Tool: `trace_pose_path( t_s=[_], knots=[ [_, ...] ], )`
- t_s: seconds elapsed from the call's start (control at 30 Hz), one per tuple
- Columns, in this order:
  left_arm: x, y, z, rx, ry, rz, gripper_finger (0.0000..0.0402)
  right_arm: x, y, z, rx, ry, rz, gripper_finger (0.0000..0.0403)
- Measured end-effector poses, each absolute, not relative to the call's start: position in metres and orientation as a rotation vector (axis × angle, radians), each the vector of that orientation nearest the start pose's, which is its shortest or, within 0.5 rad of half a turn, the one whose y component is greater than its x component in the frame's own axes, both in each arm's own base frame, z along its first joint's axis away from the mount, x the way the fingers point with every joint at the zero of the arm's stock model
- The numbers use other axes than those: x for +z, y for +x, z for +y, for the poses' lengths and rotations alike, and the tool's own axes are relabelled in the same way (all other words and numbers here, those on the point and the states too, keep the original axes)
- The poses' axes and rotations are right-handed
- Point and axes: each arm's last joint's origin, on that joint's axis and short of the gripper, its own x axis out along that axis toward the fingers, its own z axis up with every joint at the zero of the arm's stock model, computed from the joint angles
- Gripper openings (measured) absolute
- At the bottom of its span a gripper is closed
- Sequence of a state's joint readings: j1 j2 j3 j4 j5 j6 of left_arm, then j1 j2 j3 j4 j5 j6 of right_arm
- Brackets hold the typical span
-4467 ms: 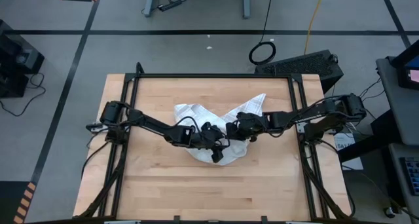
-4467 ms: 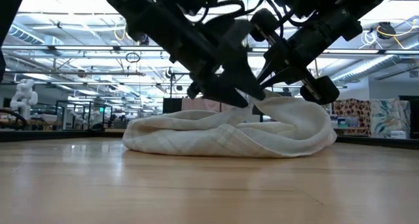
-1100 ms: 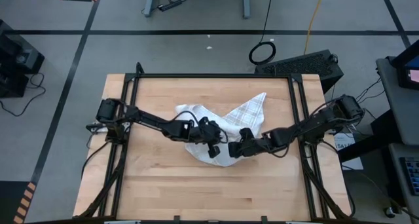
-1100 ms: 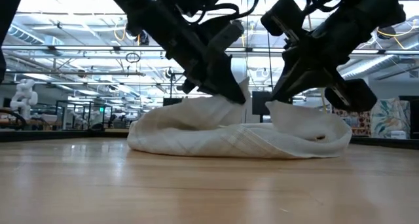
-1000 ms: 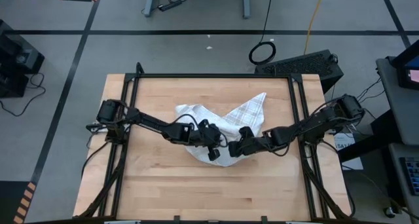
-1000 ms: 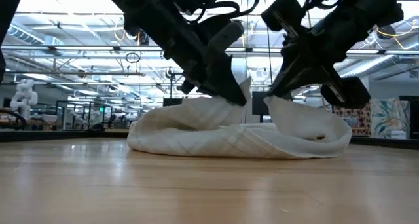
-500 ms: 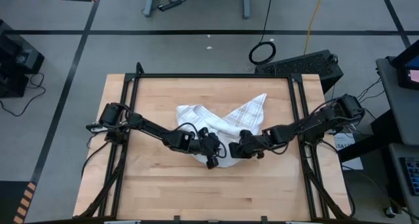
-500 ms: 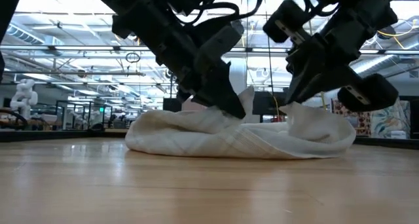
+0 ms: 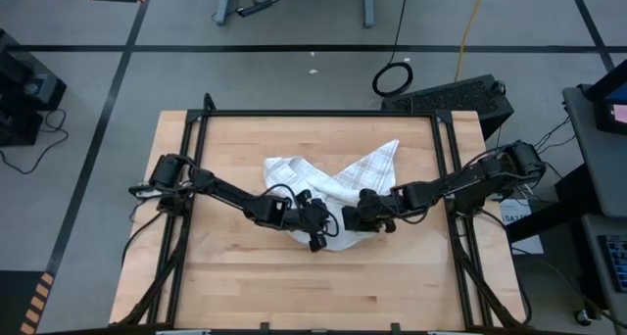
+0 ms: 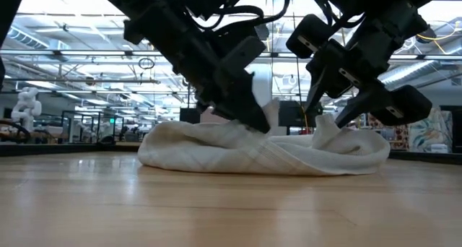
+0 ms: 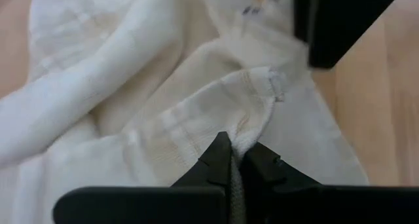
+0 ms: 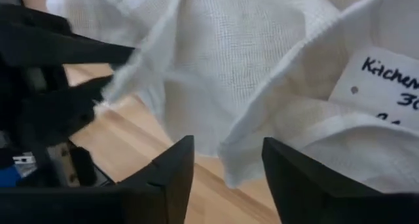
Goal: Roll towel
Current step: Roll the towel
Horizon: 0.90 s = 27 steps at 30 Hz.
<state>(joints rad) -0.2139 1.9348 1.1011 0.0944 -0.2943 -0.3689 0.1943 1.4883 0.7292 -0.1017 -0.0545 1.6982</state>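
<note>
The white towel point(image 9: 333, 178) with thin grey check lines lies crumpled in the middle of the wooden table, one corner point(image 9: 390, 147) pointing to the far right. In the low view it is a low heap point(image 10: 253, 149). My left gripper point(image 9: 315, 239) is at the towel's near edge, shut on cloth point(image 11: 237, 160). My right gripper point(image 9: 351, 217) stands just to its right, open point(image 12: 226, 168), with a folded towel edge point(image 12: 242, 152) between its fingers. A white label point(image 12: 386, 80) is sewn on the towel. My left gripper pinches a hemmed edge of the towel point(image 11: 252, 129) near a corner between its two fingertips. The fingers slant down from the table's left. The cloth bunches at the tips, and the rest of the towel lies slack on the table. Whether my right gripper touches the towel, I cannot tell.
A black metal frame point(image 9: 323, 113) runs around the tabletop. Bare wood point(image 9: 323, 286) stretches from the towel to the near edge and to both sides. Beyond the table's far edge, a cable coil point(image 9: 392, 78) and a black case point(image 9: 451, 95) lie on the floor.
My right gripper has opened and let go of the fold it held up; that fold has sunk onto the heap. My left gripper, now shut on the towel's edge, has gone a little down and toward the near edge.
</note>
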Motion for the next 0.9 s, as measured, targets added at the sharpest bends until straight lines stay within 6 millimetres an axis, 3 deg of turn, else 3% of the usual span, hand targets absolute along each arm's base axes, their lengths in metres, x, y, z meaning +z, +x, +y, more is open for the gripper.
trace_pose_path(
  t_s=[0.13,0.4,0.5,0.9],
  knots=[
    [0.139,0.393,-0.085,0.13,-0.076,0.626,0.0019,0.167,0.274,0.054,-0.552,1.492,0.837,0.0175],
    [0.126,0.394,-0.091,0.102,-0.015,0.654,0.0019,0.166,0.273,0.054,-0.573,1.5,0.848,0.0085],
    [0.125,0.395,-0.092,0.074,-0.026,0.653,0.0023,0.167,0.274,0.055,-0.571,1.525,0.838,0.0075],
    [0.131,0.4,-0.097,-0.012,-0.065,0.575,0.0094,0.169,0.276,0.055,-0.557,1.56,0.808,0.0153]
  ],
)
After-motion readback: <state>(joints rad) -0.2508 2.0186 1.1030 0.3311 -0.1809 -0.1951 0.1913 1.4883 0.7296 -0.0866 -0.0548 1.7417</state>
